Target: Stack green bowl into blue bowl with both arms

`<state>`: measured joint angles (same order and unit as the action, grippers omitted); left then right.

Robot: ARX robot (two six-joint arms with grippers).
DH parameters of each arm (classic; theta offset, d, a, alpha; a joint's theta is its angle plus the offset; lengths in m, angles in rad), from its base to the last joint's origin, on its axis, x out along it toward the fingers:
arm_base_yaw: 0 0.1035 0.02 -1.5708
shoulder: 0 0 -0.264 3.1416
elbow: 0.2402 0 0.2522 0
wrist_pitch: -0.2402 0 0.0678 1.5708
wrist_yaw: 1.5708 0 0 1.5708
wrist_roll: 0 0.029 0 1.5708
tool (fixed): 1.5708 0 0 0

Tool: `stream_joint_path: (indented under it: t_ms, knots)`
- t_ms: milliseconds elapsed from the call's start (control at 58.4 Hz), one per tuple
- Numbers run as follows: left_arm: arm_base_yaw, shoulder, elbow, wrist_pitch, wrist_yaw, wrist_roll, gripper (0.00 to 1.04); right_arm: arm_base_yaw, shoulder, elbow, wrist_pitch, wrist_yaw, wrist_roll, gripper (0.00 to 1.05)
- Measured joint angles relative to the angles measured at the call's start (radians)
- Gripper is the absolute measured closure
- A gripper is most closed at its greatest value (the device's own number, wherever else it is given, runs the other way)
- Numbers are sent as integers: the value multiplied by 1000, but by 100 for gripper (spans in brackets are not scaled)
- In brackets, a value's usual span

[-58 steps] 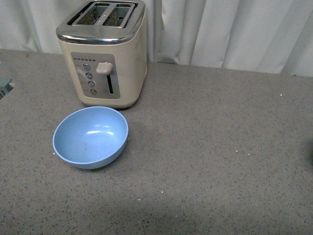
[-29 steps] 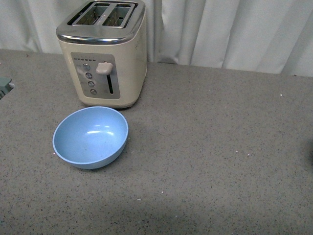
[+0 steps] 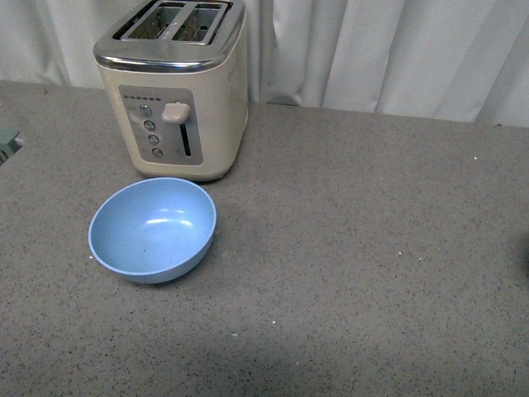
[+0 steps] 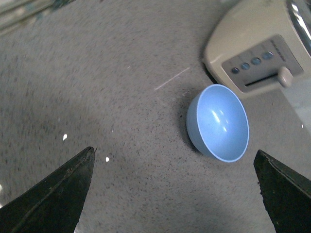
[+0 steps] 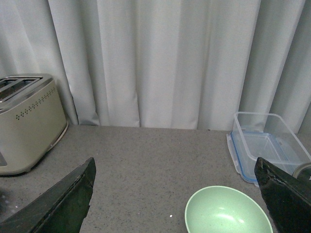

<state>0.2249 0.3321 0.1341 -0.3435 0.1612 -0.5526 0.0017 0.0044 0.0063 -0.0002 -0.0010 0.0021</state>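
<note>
Left gripper (image 4: 173, 151) spread wide over speckled grey counter (image 3: 355, 248), holding nothing; right gripper (image 5: 175, 165) equally wide, empty. Blue bowl (image 3: 153, 230), round, matte, upright, just before cream toaster (image 3: 173, 91) with chrome top. Green bowl (image 5: 227, 211), smooth, pale, near clear plastic container (image 5: 267, 145), shown by right wrist only. Behind, pleated white curtain (image 3: 372, 50).

One bowl (image 3: 153, 230) just before the toaster (image 3: 173, 87) on the table (image 3: 372, 248); other bowl (image 5: 227, 211) near a container (image 5: 267, 145).

The blue bowl (image 3: 153, 230) sits upright and empty on the grey worktop (image 3: 372, 248), just in front of the toaster (image 3: 178, 91). The green bowl (image 5: 227, 212), pale mint, stands upright and empty near a clear container (image 5: 265, 145).
</note>
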Motion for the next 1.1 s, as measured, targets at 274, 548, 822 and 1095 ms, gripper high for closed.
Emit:
stream_joint_path:
  t_ms: [274,548,822,1095]
  knots:
    - [-274,58,-1,55,-213,-313,6,0,0,0,0,0,0,9]
    - [-328,441,-5,365,-179,-343,6,0,0,0,0,0,0,9]
    - [-342,822,27,590,-214,-328,6,0,0,0,0,0,0,9]
    - [-397,1032,104,672,-245,-315,6,0,0,0,0,0,0,9]
